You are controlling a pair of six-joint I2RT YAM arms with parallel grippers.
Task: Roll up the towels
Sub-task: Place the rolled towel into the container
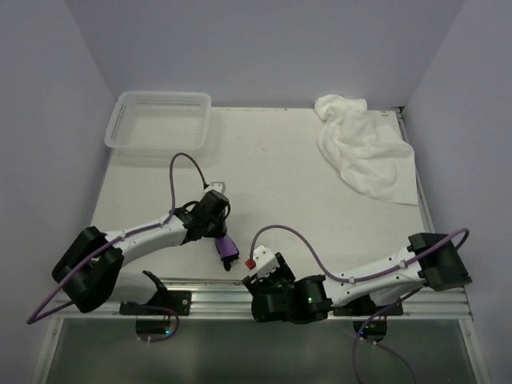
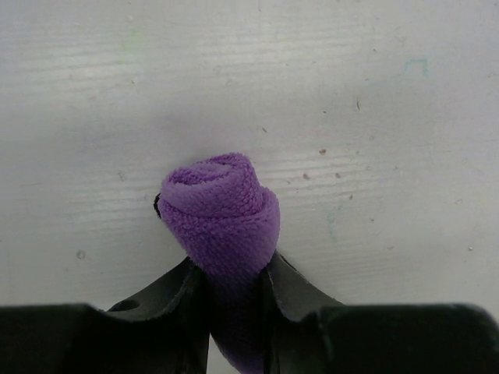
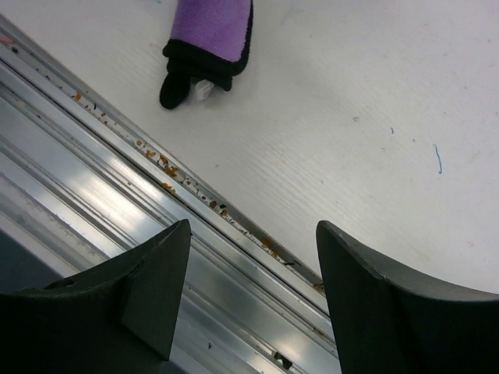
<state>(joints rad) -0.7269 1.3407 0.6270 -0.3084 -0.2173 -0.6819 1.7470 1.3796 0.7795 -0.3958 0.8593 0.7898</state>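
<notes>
The small purple towel (image 2: 222, 206) is rolled into a tight coil, and my left gripper (image 2: 231, 269) is shut on it, one black finger on each side. From above, the roll (image 1: 227, 248) lies near the table's front edge under that gripper (image 1: 222, 238). The right wrist view shows the roll's dark-trimmed end (image 3: 210, 27) resting on the table at the top. My right gripper (image 3: 253, 234) is open and holds nothing; it hovers over the front rail, right of the roll (image 1: 258, 270). The large white towel (image 1: 364, 148) lies crumpled at the back right.
A white mesh basket (image 1: 160, 124) stands at the back left corner. An aluminium rail (image 3: 117, 210) runs along the table's front edge under the right gripper. Grey walls enclose the table on three sides.
</notes>
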